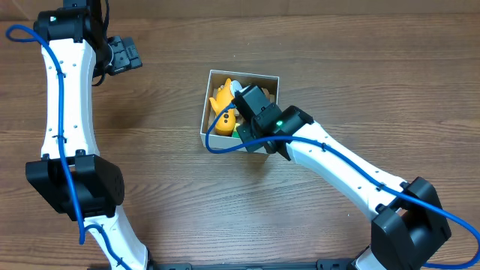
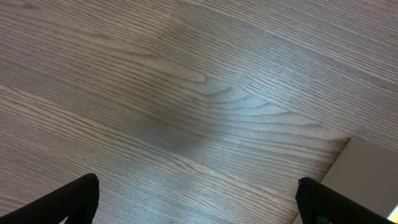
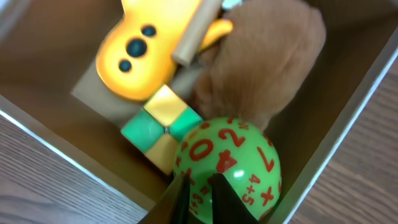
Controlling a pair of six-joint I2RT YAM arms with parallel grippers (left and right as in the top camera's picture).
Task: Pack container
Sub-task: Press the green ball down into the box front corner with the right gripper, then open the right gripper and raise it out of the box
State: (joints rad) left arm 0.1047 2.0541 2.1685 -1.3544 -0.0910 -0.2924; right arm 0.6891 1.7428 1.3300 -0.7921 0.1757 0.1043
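Though square, container (image 1: 247,74) mouth-up, slightly askew on table (image 1: 165,97)

Soft, even light from above covers the wooden table (image 1: 172,187), and only faint, diffuse shadows lie on it. The overhead view is sharp. The left wrist view carries a pale sheen across the grain. The right wrist view is blurred throughout, with the container (image 3: 348,115) walls dim and the green ball (image 3: 227,162) soft-edged.
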